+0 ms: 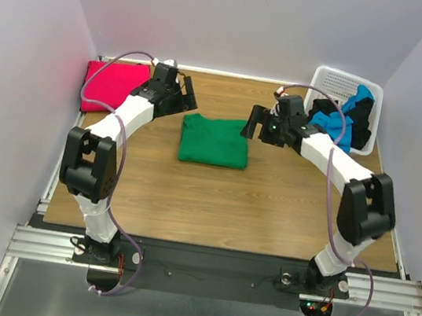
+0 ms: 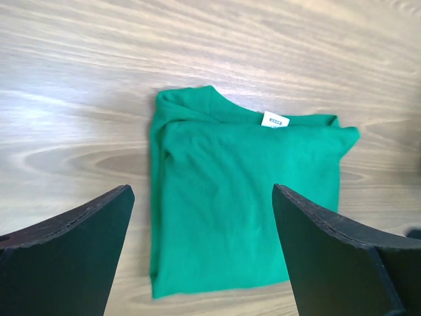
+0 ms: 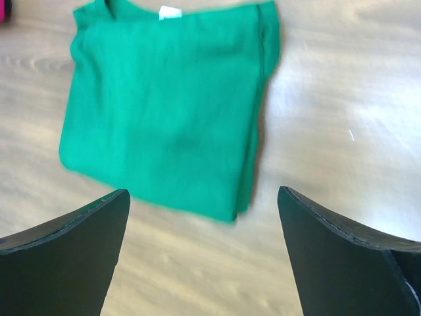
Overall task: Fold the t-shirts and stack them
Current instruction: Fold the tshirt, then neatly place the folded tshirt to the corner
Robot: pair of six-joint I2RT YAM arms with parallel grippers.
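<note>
A bright green t-shirt lies folded into a neat rectangle on the wooden table, also in the left wrist view and the right wrist view. A magenta-red t-shirt lies folded at the far left. Blue and black t-shirts are heaped in the white basket. My left gripper hovers open just left of the green shirt's far corner, holding nothing. Over the shirt's right edge my right gripper hangs open and empty.
White walls close the table on the left, back and right. The basket stands at the far right corner. An aluminium rail carrying both arm bases runs along the near edge.
</note>
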